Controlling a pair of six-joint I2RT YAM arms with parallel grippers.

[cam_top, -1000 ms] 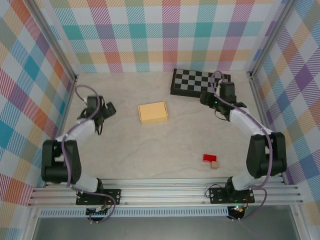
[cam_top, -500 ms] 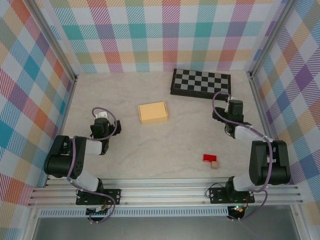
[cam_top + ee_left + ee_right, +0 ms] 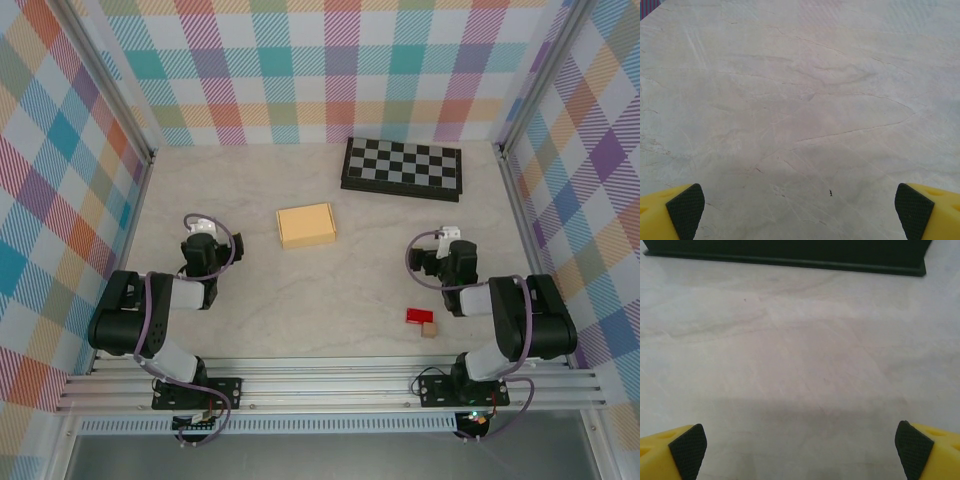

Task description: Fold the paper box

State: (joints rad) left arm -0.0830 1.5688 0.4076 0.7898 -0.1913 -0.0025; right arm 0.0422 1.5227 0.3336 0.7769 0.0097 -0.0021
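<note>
The paper box (image 3: 306,225) is a small closed yellow-orange box lying flat on the table, left of centre, with nothing touching it. My left gripper (image 3: 203,238) rests low on the table to the box's left, well apart from it. In the left wrist view the left gripper (image 3: 800,212) is open wide over bare table, its black pads (image 3: 686,210) at the frame's corners. My right gripper (image 3: 445,250) sits low to the box's right, far from it. In the right wrist view the right gripper (image 3: 800,450) is open and empty too.
A black-and-white checkerboard (image 3: 402,165) lies at the back right; its dark edge (image 3: 790,252) runs across the top of the right wrist view. A red block (image 3: 418,315) and a tan block (image 3: 430,329) sit near the front, beside the right arm. Plaid walls enclose the table.
The right arm pulled back from the checkerboard toward the near edge and folded down, its jaws spreading wider. The left arm also folded back, then held still. The box stayed put.
</note>
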